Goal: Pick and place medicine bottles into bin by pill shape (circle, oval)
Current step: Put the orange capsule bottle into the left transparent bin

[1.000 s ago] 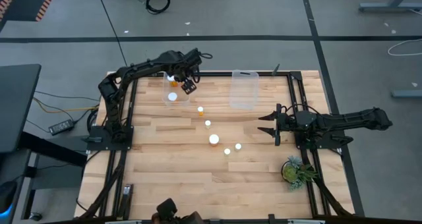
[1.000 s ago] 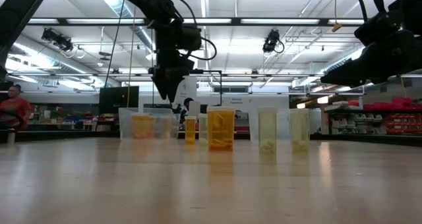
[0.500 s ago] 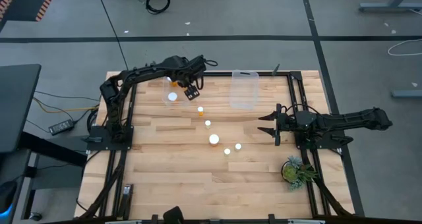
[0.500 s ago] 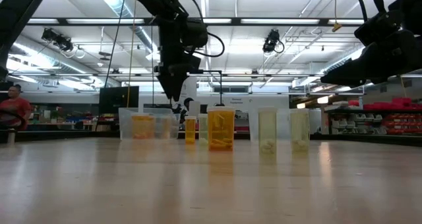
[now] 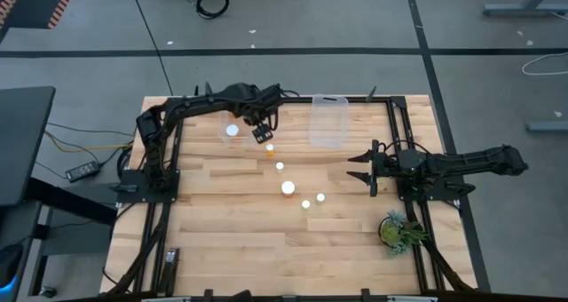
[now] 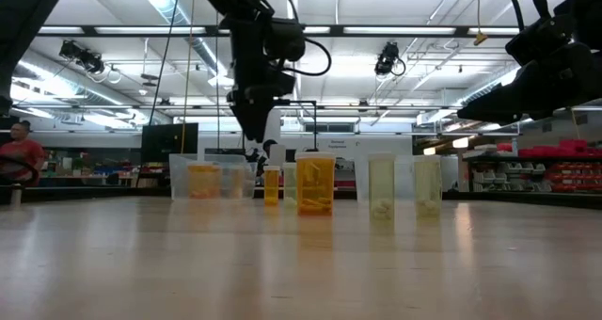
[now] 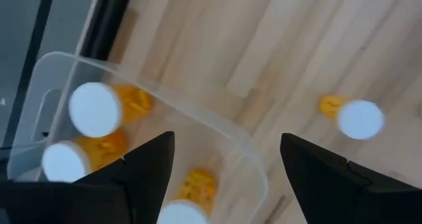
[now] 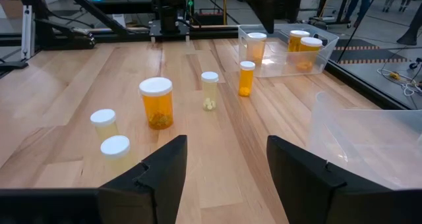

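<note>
1. Though bare over most of its planks, carries everything: wooden surface (image 5: 231, 231), two clear bins at the far edge, an arm at either side, a green plant (image 5: 397, 230) at the right arm's base.
2. Left bin (image 5: 224, 124) – holds three white-capped medicine bottles (image 7: 94, 109), seen through the wall in the left wrist view. Right bin (image 5: 328, 122) looks empty.
3. Right arm parked along the right side, right tool (image 5: 359, 170) released with nothing between its fingers, pointing at the row of bottles on the surface.
4. Left arm stretched across the far edge; left tool (image 5: 263, 133) hangs above the near corner of the left bin, spread wide and grasping nothing.
5. Five bottles unsorted, strung in a loose diagonal between the bins and the surface's middle: a narrow orange one (image 5: 270, 148) just beside the left bin, a pale one (image 5: 280, 166), a wide-capped orange one (image 5: 288, 188), and two small pale ones (image 5: 306, 204) nearest the right tool.
6. Step in hand, judging by the pose: empty-handed, lining up for another pick – most likely the narrow orange bottle almost under the left tool.
7. Next move calls for dropping straight down, straddling the cap without clipping the bin wall, closing gently, then choosing a bin by pill shape – not readable from here.
</note>
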You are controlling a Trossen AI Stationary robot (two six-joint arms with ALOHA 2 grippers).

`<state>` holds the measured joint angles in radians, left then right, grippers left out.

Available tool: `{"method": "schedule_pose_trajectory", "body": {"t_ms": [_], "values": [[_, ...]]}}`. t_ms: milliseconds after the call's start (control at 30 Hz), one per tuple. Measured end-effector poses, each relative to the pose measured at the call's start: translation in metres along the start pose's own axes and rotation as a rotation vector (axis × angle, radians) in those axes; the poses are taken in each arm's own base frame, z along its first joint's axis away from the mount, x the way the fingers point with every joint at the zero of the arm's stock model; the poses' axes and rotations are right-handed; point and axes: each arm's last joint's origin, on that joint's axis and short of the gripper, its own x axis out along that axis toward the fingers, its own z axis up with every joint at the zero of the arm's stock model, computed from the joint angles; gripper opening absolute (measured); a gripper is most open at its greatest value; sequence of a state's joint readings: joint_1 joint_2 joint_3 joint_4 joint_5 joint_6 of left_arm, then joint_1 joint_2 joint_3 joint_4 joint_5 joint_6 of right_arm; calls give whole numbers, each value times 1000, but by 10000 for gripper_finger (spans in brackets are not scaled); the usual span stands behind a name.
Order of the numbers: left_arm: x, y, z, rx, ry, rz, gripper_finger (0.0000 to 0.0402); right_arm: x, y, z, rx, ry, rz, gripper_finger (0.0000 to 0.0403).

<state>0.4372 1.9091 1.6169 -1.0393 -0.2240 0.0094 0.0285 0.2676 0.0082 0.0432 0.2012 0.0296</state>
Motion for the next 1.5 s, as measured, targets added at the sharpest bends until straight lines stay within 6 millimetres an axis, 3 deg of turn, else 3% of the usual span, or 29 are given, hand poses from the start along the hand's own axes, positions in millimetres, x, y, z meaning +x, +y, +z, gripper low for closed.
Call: {"method": "schedule_pose_trajectory", "body": {"t_ms": [1500], "values": [[-19,-76,0,94,-89,-176,286,0,0,0,0,0,0,216]]}}
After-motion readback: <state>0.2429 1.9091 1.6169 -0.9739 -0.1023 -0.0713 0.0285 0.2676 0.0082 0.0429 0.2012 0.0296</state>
